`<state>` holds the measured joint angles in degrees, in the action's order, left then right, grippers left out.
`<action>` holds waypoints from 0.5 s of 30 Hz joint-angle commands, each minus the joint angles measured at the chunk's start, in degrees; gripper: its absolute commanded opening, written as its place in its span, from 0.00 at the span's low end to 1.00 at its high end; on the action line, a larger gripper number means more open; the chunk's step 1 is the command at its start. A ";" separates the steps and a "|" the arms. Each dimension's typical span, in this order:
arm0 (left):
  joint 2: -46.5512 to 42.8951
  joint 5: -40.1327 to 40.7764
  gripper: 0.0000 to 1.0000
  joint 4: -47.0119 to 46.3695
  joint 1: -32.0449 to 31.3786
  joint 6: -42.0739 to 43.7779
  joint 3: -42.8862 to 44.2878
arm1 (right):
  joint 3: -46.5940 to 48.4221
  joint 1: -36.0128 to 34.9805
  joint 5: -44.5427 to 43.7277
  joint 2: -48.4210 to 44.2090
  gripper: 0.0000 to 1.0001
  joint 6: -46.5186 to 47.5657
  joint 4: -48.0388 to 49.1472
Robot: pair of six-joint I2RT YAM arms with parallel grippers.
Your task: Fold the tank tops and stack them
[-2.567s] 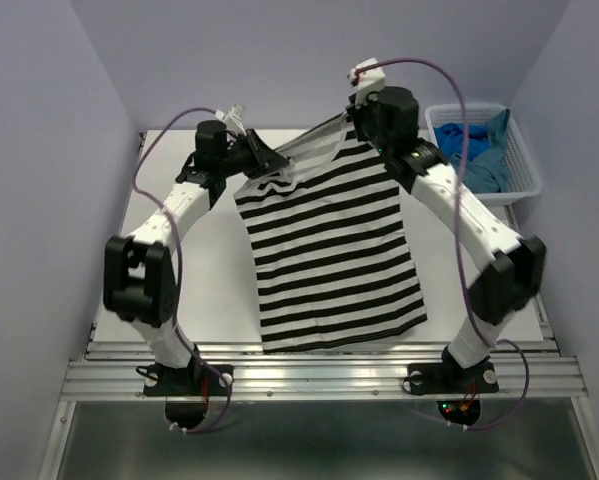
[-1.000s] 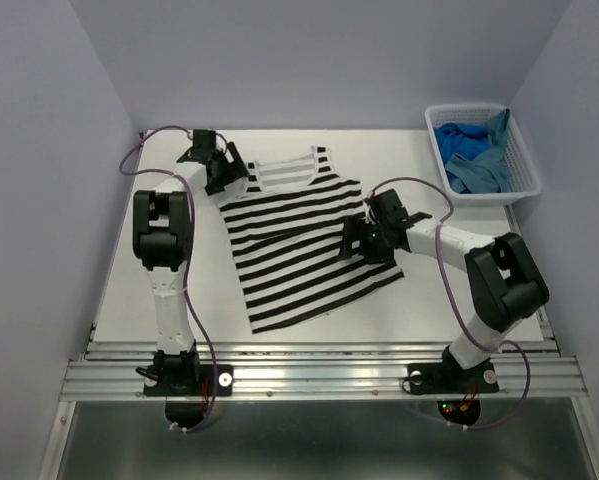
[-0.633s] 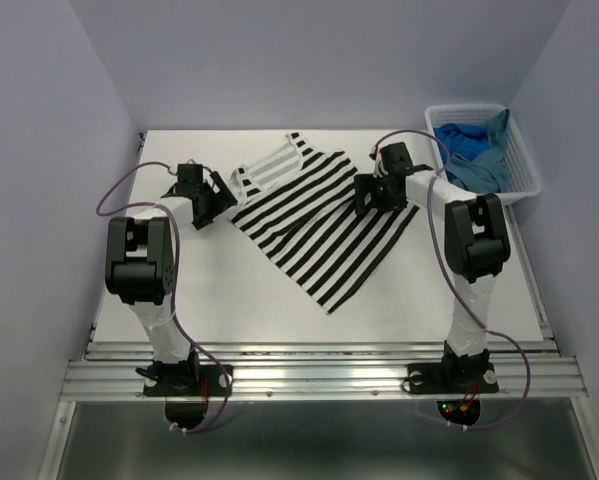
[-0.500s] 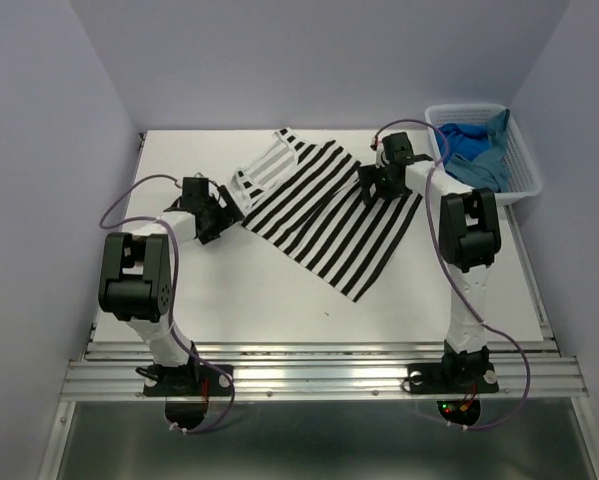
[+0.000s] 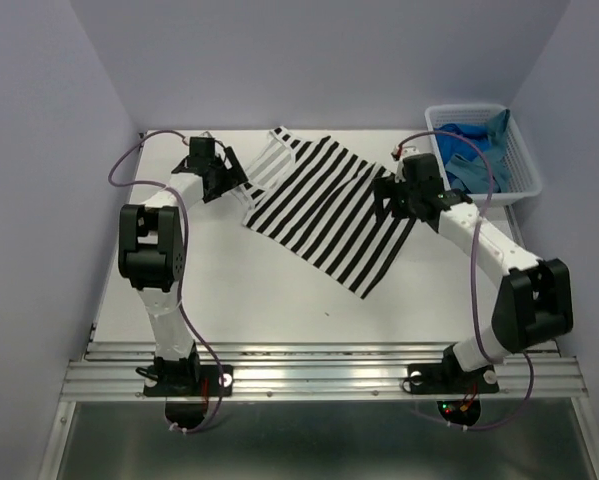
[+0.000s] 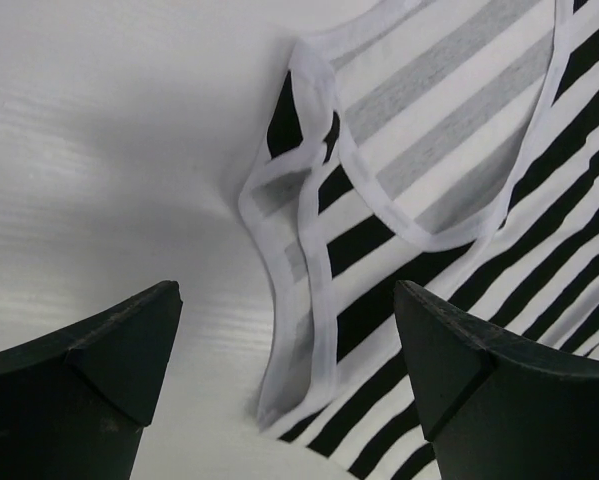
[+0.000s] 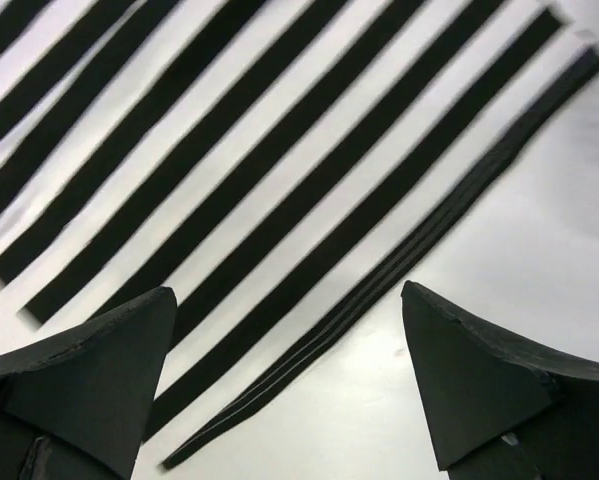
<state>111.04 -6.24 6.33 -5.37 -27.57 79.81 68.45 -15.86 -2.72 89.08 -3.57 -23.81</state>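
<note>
- striped tank top (image 5: 324,205) lies flat and unfolded on the table (image 5: 239,290), set diagonally across the far half: straps toward the far-left corner, one lower corner pointing at the near edge
- left gripper (image 5: 224,175) is at the strap end, jaws spread wide, nothing between them
- left wrist view: left gripper (image 6: 286,300) is over the white-trimmed strap and armhole of the striped tank top (image 6: 449,150); the strap is bunched and partly doubled over
- fingers (image 6: 109,360) are cropped by the frame bottom; cannot tell whether they touch the cloth
- right gripper (image 5: 394,200) is at the top's right-hand edge, jaws also wide apart, holding nothing
- right wrist view: right gripper (image 7: 287,292) is above the edge of the striped tank top (image 7: 229,150), with bare table beyond; slightly blurred, so cannot tell side seam from hem, or contact
- top view: both grippers cover the bit of fabric directly under them
- blue tank tops (image 5: 474,150) sit crumpled in the white basket (image 5: 519,185) at the far-right corner; brighter and tealer shades show, but where one ends is unclear
</note>
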 commanded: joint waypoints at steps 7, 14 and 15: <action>18.14 1.24 0.91 9.40 0.71 6.39 23.89 | -11.84 -19.37 -0.62 -4.27 1.00 -9.16 2.11; 18.69 3.16 0.10 9.23 2.02 4.29 23.55 | -14.74 -27.03 1.84 3.20 1.00 -13.39 3.16; 18.16 3.95 0.01 9.23 2.37 4.11 21.90 | -15.00 -27.82 2.02 4.69 1.00 -13.82 3.16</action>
<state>130.78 -4.82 13.58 -4.38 -23.11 102.78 54.28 -41.82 -1.76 91.33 -14.09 -22.04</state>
